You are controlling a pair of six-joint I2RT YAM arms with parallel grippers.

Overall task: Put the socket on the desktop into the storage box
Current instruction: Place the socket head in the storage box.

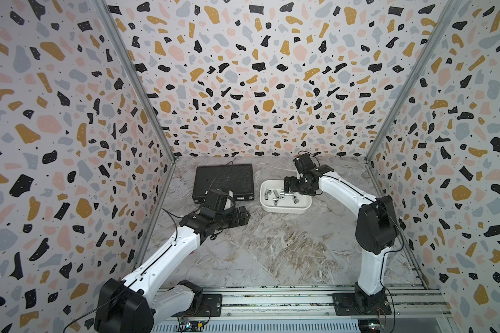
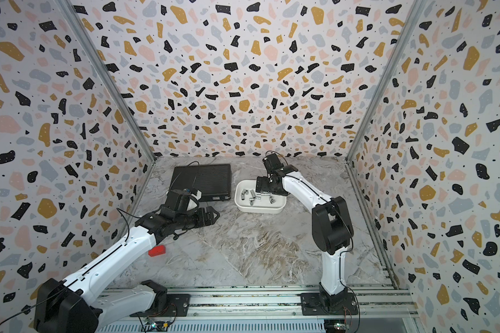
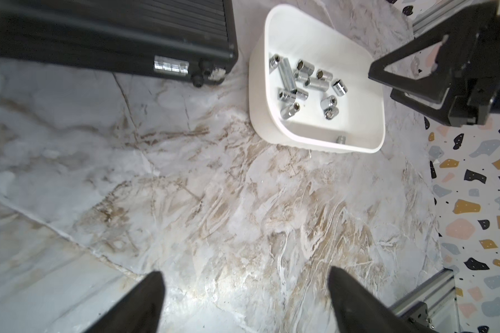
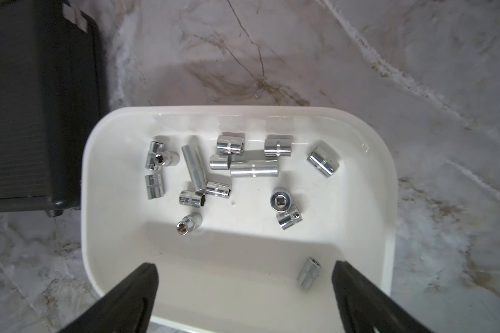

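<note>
R claw (image 4: 244, 266) over storage box (image 1: 285, 210), jaws wide apart, empty; sockets (image 4: 254, 168) lie inside. L claw (image 3: 244, 272) apart too, empty, above desk (image 3: 243, 201). No socket seen on desk, so prob drop-off step done. Next: lift R clear, recheck desk by black case (image 1: 223, 180).

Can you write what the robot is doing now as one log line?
left gripper: open, empty, above desktop | right gripper: open, empty, over storage box | sockets: lying in box

Sockets (image 3: 285, 74) inside storage box (image 3: 257, 95), black case (image 3: 113, 34) beside, marble desktop (image 3: 214, 201)
</note>
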